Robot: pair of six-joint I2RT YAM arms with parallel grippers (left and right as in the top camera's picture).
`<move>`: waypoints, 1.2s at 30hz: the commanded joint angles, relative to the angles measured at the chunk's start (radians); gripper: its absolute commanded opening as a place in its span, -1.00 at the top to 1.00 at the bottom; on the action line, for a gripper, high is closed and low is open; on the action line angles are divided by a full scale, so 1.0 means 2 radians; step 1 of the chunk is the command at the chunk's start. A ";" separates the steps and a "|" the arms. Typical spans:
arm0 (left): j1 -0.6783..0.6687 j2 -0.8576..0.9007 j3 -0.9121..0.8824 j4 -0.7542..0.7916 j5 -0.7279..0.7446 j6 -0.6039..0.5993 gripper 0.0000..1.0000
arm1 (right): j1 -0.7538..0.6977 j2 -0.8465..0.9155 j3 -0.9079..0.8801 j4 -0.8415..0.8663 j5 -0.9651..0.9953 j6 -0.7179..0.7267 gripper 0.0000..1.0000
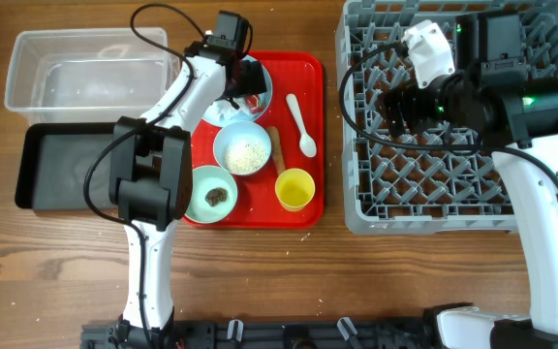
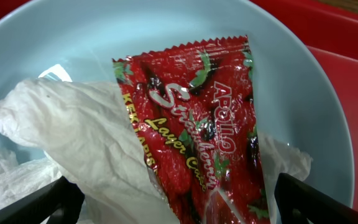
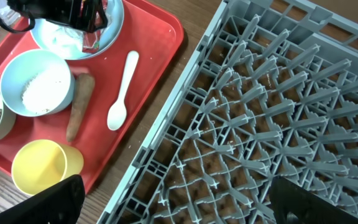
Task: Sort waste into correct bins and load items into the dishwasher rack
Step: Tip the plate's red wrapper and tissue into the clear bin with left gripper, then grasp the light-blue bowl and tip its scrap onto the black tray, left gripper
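Nearest the robot's base, the yellow cup (image 1: 294,188) stands upright on the front right corner of the red tray (image 1: 303,68). Left of it, on the tray's front edge, sits a blue-green bowl (image 1: 213,193) with the dark lump (image 1: 217,196) inside. One step further in, the second bowl (image 1: 242,149) carries the white crumbs (image 1: 246,154). The brown stick (image 1: 275,145) lies just beside its right rim, and the white spoon (image 1: 301,124) lies a little further right, bowl end toward the cup.

Now the far end of the tray: the left gripper (image 2: 185,208) is right down over the pale blue plate (image 2: 303,93). Its fingers (image 2: 42,202) are spread wide, one on each side of the load. The red wrapper (image 2: 197,124) lies in the plate, its left edge tucked under the crumpled white paper (image 2: 79,143) (whether a fingertip touches either one, I cannot tell).

Off to the left, the black tray (image 1: 61,170) sits on the wooden table (image 1: 66,262), with the clear tub (image 1: 27,68) just behind it. On the right, the right gripper (image 3: 179,205) hangs above the grey rack (image 1: 424,194), fingers apart, holding nothing. I see no dishes in the rack.
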 commanded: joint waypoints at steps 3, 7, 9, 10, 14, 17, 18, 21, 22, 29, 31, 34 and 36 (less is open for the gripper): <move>0.002 0.030 0.007 -0.006 -0.014 -0.014 -0.20 | 0.003 0.007 0.007 -0.002 -0.012 0.026 -0.72; 0.000 0.040 0.004 -0.027 -0.014 -0.014 0.92 | 0.003 0.007 0.007 -0.003 -0.012 0.062 -0.68; 0.000 0.038 0.005 -0.027 -0.014 0.014 0.92 | 0.003 0.007 0.007 -0.002 -0.012 0.062 -0.68; 0.000 0.033 0.005 -0.030 -0.014 0.023 0.92 | 0.003 0.007 0.007 -0.002 -0.012 0.062 -0.69; 0.011 -0.026 0.057 -0.096 -0.014 0.027 0.92 | 0.003 0.007 0.007 -0.002 -0.012 0.062 -0.69; 0.032 -0.100 0.105 -0.148 -0.014 0.028 0.92 | 0.003 0.007 0.007 -0.001 -0.012 0.062 -0.71; 0.044 -0.123 0.105 -0.150 -0.014 0.028 0.92 | 0.003 0.007 0.007 -0.001 -0.012 0.062 -0.72; 0.089 -0.156 0.105 -0.152 -0.014 0.039 0.92 | 0.003 0.007 0.007 -0.001 -0.012 0.062 -0.72; 0.115 -0.156 0.105 -0.150 -0.014 0.050 0.92 | 0.003 0.007 0.007 -0.001 -0.012 0.062 -0.72; 0.225 -0.077 0.105 -0.118 -0.014 0.052 -0.04 | 0.003 0.007 0.007 0.000 -0.014 0.063 -0.72; 0.232 -0.061 0.105 -0.118 -0.014 0.052 -0.89 | 0.003 0.007 0.007 0.000 -0.014 0.062 -0.72; 0.233 -0.061 0.105 -0.114 -0.014 0.052 -1.00 | 0.003 0.007 0.007 0.000 -0.014 0.066 -0.77; 0.233 -0.069 0.106 -0.110 -0.014 0.055 -1.00 | 0.003 0.007 0.007 0.000 -0.014 0.079 -0.85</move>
